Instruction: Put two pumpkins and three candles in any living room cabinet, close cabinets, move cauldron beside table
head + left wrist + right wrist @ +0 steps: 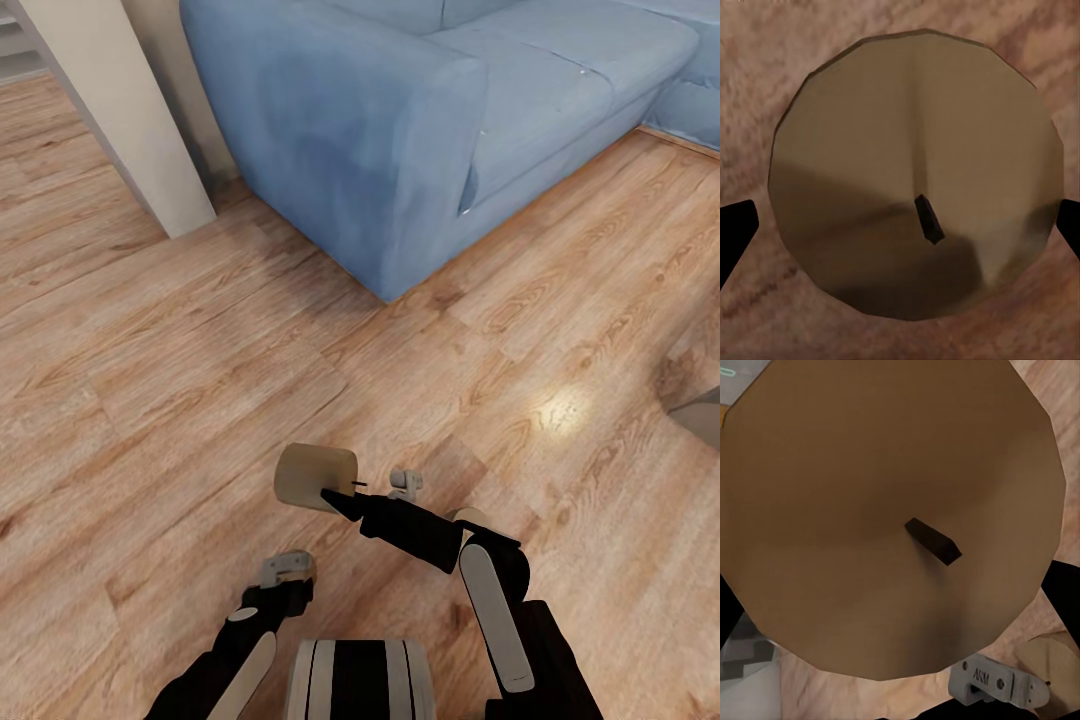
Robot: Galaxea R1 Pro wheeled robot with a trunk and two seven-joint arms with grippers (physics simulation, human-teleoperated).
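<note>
My right gripper is shut on a beige candle, held on its side above the wooden floor, wick end towards the wrist. In the right wrist view that candle shows its round top and dark wick, with the dark fingers at its two sides. In the left wrist view a second candle sits between my left gripper's black fingertips, top and wick facing the camera, floor behind it. In the head view my left gripper hangs low near my base, and its candle is hidden. Pumpkins, cabinet and cauldron are out of view.
A blue sofa stands ahead, its corner jutting towards me. A pale wall pillar rises at the far left. Wooden floor lies open between me and both. A grey object pokes in at the right edge.
</note>
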